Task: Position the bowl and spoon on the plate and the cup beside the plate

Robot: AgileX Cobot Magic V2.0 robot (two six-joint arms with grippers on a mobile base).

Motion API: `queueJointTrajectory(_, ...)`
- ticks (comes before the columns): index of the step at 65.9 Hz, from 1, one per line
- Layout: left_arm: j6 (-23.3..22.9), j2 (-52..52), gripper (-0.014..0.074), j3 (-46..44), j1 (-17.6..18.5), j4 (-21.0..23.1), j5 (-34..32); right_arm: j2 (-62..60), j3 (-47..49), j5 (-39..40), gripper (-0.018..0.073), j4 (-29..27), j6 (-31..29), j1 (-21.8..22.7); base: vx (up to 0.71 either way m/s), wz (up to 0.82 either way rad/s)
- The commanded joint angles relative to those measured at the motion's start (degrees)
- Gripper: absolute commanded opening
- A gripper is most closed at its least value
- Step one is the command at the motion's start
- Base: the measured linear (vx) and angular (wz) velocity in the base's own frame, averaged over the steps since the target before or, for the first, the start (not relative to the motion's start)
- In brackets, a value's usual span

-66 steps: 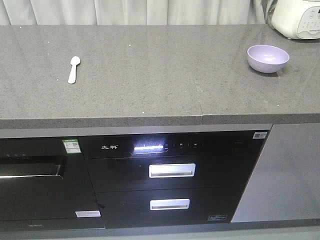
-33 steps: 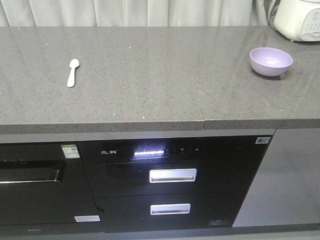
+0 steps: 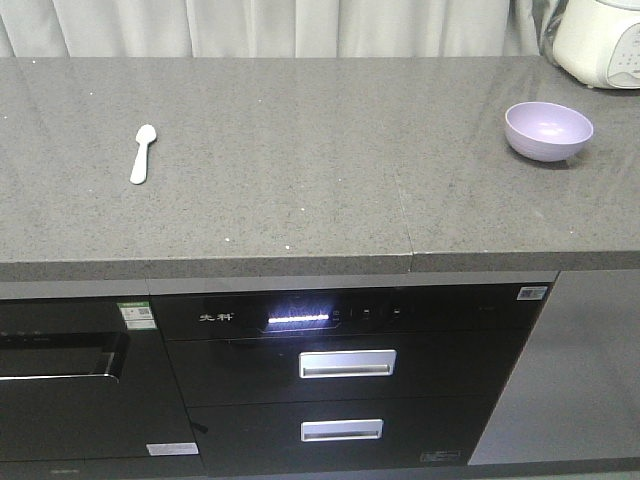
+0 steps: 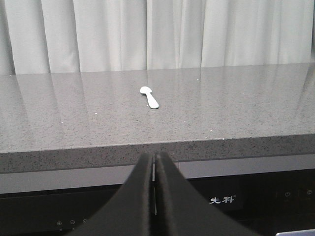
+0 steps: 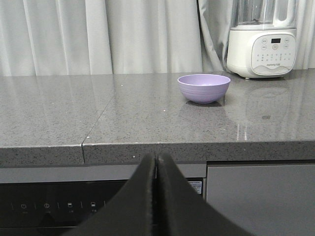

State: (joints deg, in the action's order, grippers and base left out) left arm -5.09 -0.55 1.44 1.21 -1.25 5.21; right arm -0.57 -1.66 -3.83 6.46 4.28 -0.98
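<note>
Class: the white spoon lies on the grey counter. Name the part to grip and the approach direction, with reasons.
Grip the spoon across its handle, descending from above. It lies flat on the countertop, handle pointing toward the front edge, so a sideways pinch would likely slip; the straight handle looks narrower than the rounded scoop.

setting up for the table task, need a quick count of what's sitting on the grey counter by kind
small round lavender-purple plastic bowl: 1
short pale mint-white plastic spoon: 1
white plastic countertop appliance with a button panel: 1
Total: 3
</note>
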Motion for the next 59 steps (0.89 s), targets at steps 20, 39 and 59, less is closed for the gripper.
queueJointTrajectory(20, -0.37, 1.04, -0.0006, 1.70, 0.04, 0.06, -4.48, -0.72, -0.90, 4.40, -0.0005, 0.32, -0.21, -0.05, 0.05, 0.00)
queueJointTrajectory(39, -0.37, 1.04, -0.0006, 1.70, 0.04, 0.06, -4.48, -0.72, -0.90, 4.40, -0.0005, 0.32, -0.21, -0.05, 0.05, 0.01)
queueJointTrajectory(59, -0.37, 1.04, -0.0006, 1.70, 0.04, 0.06, -4.48, -0.72, -0.90, 4.40, -0.0005, 0.32, -0.21, -0.05, 0.05, 0.01)
